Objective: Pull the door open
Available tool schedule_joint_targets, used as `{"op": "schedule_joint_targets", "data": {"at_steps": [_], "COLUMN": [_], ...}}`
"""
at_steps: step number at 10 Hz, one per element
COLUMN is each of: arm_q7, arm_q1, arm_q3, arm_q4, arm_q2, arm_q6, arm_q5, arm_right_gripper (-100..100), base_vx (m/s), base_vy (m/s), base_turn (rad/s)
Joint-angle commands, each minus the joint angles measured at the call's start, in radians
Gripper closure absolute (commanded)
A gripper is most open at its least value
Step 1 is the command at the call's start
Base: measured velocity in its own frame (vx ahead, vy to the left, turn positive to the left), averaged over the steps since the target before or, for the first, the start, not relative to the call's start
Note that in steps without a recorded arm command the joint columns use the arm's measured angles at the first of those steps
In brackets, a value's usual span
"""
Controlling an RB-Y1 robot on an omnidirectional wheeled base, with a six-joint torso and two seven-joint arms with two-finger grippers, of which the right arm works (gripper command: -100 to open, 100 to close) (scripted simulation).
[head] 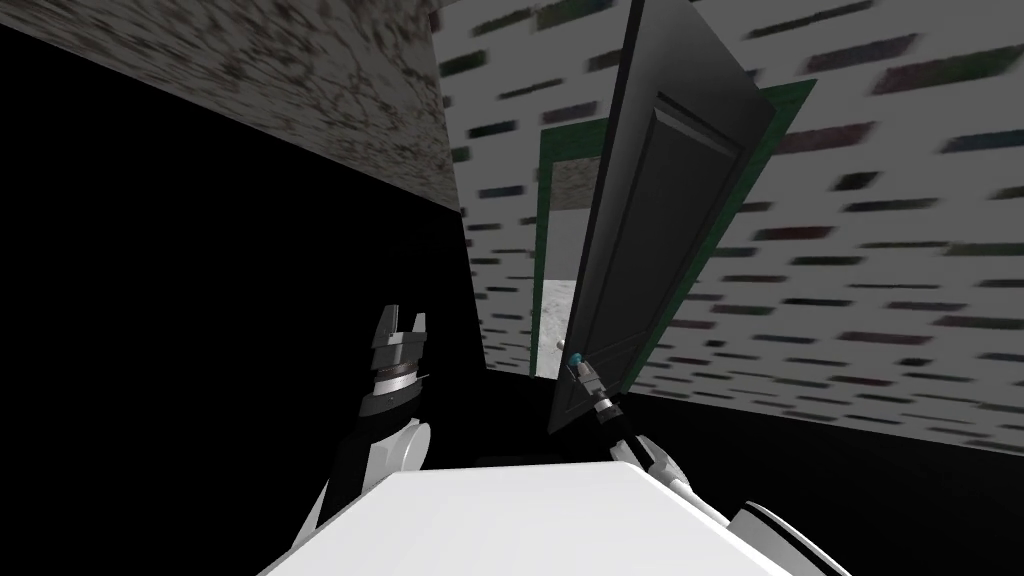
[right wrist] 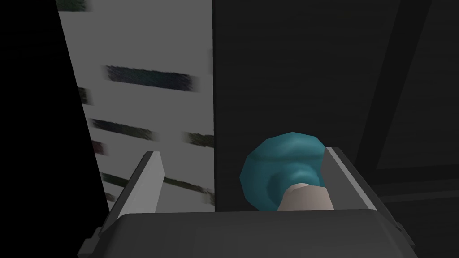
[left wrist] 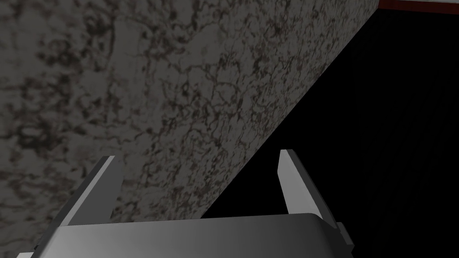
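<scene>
A dark panelled door (head: 670,200) stands partly open in a green frame (head: 545,220), swung toward me. Its teal knob (head: 575,357) sits near the door's free edge. My right gripper (head: 580,366) reaches up to that knob. In the right wrist view the gripper (right wrist: 242,152) is open, and the knob (right wrist: 280,170) lies between the fingers, against one finger (right wrist: 345,179) and well apart from the other. The door face (right wrist: 313,67) lies right behind the knob. My left gripper (head: 404,316) hangs open and empty to the left, its fingers (left wrist: 103,183) before a mottled wall.
A white wall with dark dashes (head: 880,250) runs on both sides of the frame. A mottled grey wall (head: 250,70) slants at the upper left, with a black area (head: 200,300) under it. Pale floor (head: 552,320) shows through the door gap.
</scene>
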Motion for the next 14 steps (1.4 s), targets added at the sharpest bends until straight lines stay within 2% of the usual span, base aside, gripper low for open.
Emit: {"op": "schedule_joint_targets", "data": {"at_steps": [1,2,3,6,8,10,11,12,14], "arm_q7": [-0.004,-0.004,-0.005,-0.005,-0.005,-0.008,-0.008,-0.008,-0.008], "arm_q1": [0.039,0.039,0.056,0.056,0.056,0.092,0.074,0.092,0.092], "arm_q3": [-0.011,-0.011,-0.019,-0.019,-0.019,-0.035,-0.035,-0.035,-0.035], "arm_q4": [0.034,0.034,0.051,0.041,0.051,0.085,0.1,0.085,0.085], "arm_q2": [-0.007,-0.007,-0.012,-0.012,-0.012,-0.021,-0.021,-0.021,-0.021], "arm_q6": [-0.037,-0.037,-0.071,-0.071,-0.071,-0.139,-0.139,-0.139,-0.139], "arm_q5": [-0.009,-0.009,-0.015,-0.015,-0.015,-0.028,-0.028,-0.028,-0.028], "arm_right_gripper": [-100,-100,-100,-100,-100,-100,-100,-100,-100], "base_vx": [0.045,0.039,0.035,0.016,-0.003,0.045,0.032,0.013,0.004], "base_vy": [0.004,-0.002,0.014,0.005,-0.001,0.002,0.009,0.0,0.0], "base_turn": [0.192,0.057,0.094,0.011,0.002,0.147,0.053,-0.022,0.001]}}
